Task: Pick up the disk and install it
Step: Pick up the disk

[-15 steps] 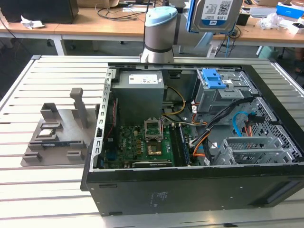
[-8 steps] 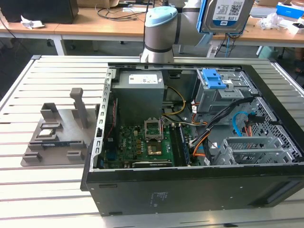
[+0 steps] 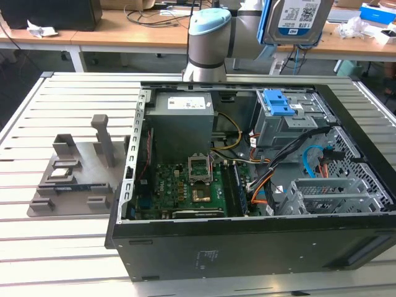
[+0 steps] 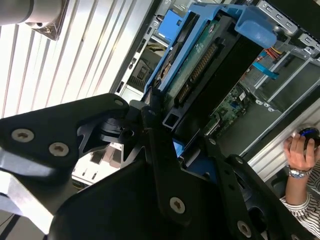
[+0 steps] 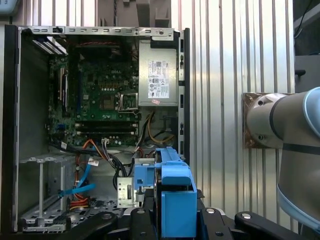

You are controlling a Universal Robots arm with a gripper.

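The disk [image 3: 297, 18], silver with a white-and-blue label and blue carrier rails, hangs high over the far right part of the open computer case [image 3: 247, 247]. In the second wrist view my gripper [image 4: 180, 135] is shut on the disk [image 4: 200, 65], whose green circuit-board side and blue rails stand between the black fingers [image 4: 150, 120]. The first wrist view looks down past the disk's blue carrier end [image 5: 175, 200], held in my gripper [image 5: 172, 215], onto the case. Below the disk is the grey drive cage with a blue latch plate [image 3: 278, 105].
A grey plastic stand [image 3: 80, 173] with upright posts sits on the slatted table at the exterior view's left. Inside the case are the power supply [image 3: 182, 117], motherboard [image 3: 185, 185] and loose cables [image 3: 291, 154]. A person's hand [image 4: 302, 150] rests beside the table.
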